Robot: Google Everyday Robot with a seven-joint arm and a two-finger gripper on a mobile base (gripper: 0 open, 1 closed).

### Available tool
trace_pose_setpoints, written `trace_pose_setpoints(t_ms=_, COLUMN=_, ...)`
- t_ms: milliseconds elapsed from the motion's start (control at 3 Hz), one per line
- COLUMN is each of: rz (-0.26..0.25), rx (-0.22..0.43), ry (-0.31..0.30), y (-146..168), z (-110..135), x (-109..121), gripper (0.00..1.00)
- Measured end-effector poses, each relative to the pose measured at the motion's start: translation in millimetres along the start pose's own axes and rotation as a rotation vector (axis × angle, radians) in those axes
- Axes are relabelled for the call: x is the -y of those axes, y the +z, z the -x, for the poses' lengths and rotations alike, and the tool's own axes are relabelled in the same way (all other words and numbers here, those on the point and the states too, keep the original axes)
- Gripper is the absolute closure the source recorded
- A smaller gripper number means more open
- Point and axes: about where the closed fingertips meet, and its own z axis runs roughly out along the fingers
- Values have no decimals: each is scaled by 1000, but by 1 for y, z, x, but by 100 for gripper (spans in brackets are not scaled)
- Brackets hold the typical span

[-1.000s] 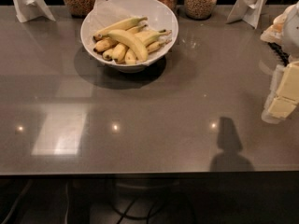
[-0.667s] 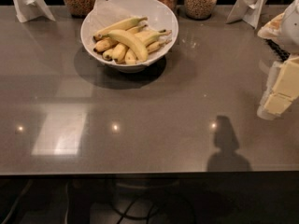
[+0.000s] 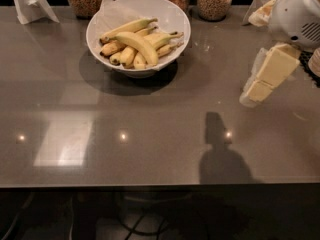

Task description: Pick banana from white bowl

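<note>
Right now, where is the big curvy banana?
The big banana lies on top in the white bowl, at the back of the table, left of centre, in front of the glass jars. The gripper hangs at the view's right side.

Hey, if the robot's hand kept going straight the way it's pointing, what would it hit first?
Probably the bare table top. The hand, at the right edge, points down and left, and its line seems to fall short of the white bowl holding the banana. Depth is unclear.

End effector [image 3: 254, 91] right, seemingly unobstructed to white bowl [image 3: 174, 18]
</note>
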Motion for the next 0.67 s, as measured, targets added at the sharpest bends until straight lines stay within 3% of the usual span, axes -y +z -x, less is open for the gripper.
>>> trace_pose_setpoints(t_ms=667, rz=-4, rx=173, ry=10, y=30, z=74, x=27, gripper=0)
